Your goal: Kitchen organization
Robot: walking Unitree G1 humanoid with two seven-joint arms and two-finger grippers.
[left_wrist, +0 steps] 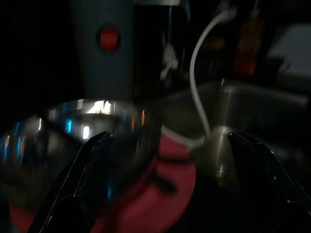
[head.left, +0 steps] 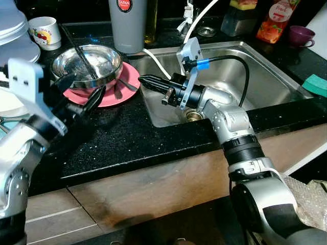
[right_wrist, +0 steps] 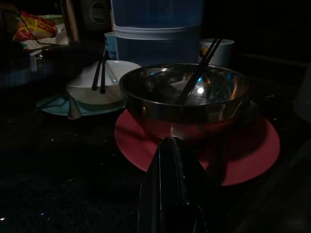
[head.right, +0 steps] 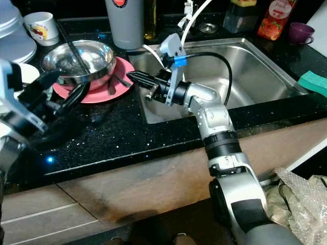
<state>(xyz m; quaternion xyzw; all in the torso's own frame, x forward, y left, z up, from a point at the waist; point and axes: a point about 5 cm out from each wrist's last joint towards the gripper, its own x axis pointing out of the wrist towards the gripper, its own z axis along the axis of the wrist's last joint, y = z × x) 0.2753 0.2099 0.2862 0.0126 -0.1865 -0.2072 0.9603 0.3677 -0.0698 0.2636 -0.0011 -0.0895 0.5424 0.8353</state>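
- Right end effector is pointing, clenched, at the bowl on the red plate.
- Left end effector is hanging released beside the bowl.
- Right wrist view is showing a white bowl behind.

Left tool spread wide (right tool pinched closed).

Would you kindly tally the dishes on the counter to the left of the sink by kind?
Steel bowls: 1
White bowls: 1
Pink plates: 1
Teal plates: 1
White mugs: 1
Pairs of black chopsticks: 2, one in the steel bowl and one across the white bowl
Total: 7
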